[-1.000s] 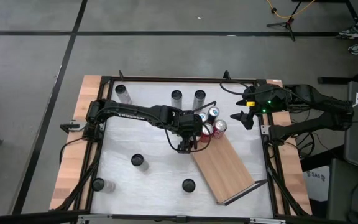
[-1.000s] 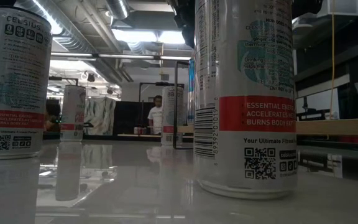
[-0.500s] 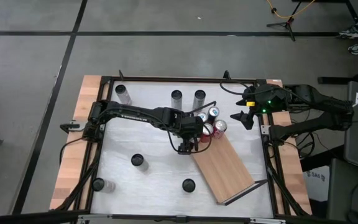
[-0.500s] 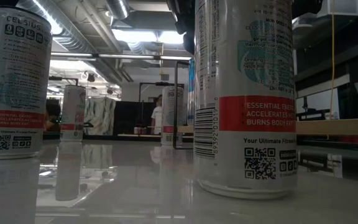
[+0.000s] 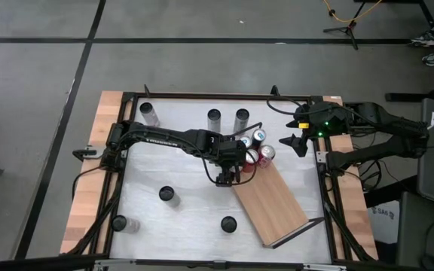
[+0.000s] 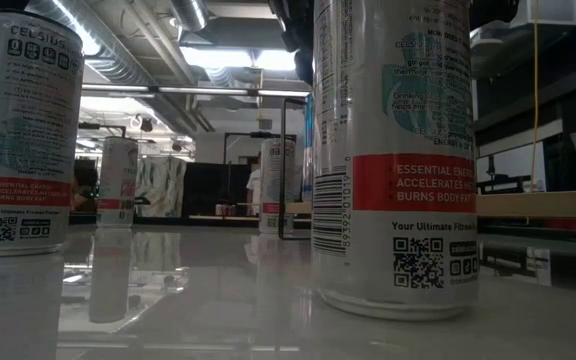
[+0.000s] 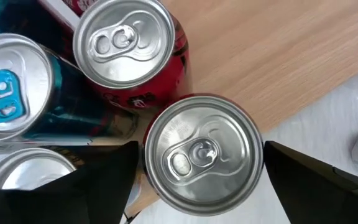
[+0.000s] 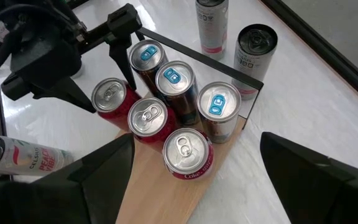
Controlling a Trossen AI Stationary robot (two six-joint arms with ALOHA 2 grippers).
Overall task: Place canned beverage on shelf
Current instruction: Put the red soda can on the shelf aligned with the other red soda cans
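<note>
Red can (image 7: 202,158) stands upright at the shelf's (image 5: 273,199) upper-left edge in the high view, directly between the left gripper's (image 5: 226,178) spread fingers, apparently unclamped. Right gripper (image 5: 298,141) waits spread, upper right.

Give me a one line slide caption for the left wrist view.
Left gripper open astride a silver-topped red can standing at the edge of the wooden shelf, beside three other cans.
</note>
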